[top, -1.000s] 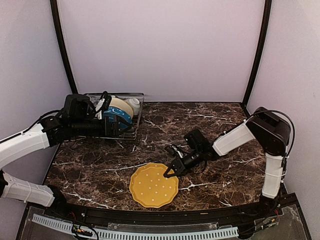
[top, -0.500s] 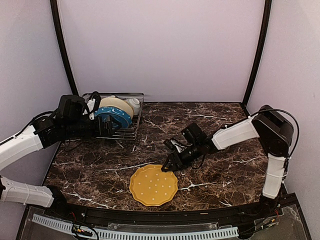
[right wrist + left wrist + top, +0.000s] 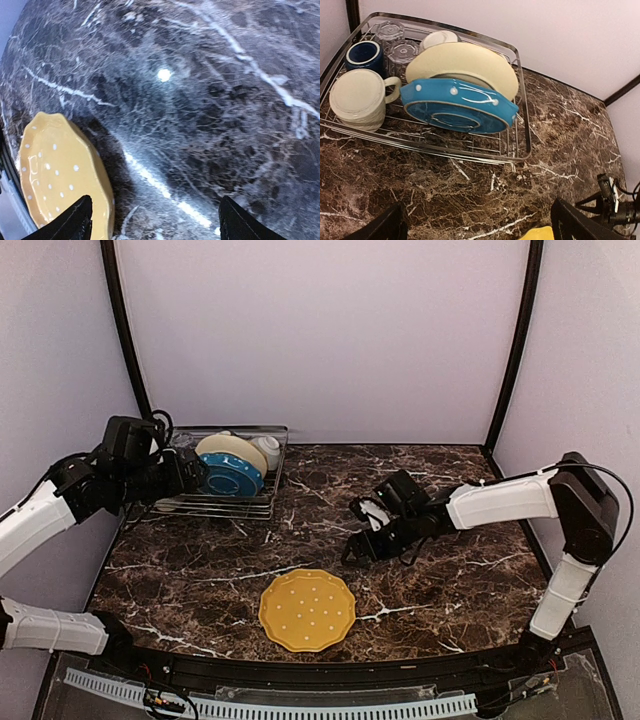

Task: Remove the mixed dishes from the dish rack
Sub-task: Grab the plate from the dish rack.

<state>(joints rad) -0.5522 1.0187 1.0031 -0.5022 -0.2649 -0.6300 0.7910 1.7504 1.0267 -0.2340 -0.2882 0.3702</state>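
Note:
The wire dish rack (image 3: 262, 503) stands at the back left. It holds a blue plate (image 3: 457, 107) leaning on a cream plate (image 3: 465, 62), a cream mug (image 3: 357, 100), a dark blue mug (image 3: 365, 55), two glass tumblers (image 3: 402, 50) and a white bowl (image 3: 440, 37). My left gripper (image 3: 192, 476) hovers open by the rack's left front, holding nothing. A yellow dotted plate (image 3: 307, 610) lies flat on the table near the front. My right gripper (image 3: 362, 545) is open just behind and to the right of it, above the marble, with nothing between its fingers (image 3: 70, 225).
The dark marble table (image 3: 450, 580) runs from the rack to the right wall. Black frame posts (image 3: 512, 340) stand at the back corners. The yellow plate lies close to the table's front edge.
My right gripper opened, let go of the yellow plate and drew back up and to the right. My left arm pulled back leftward from over the rack, still open.

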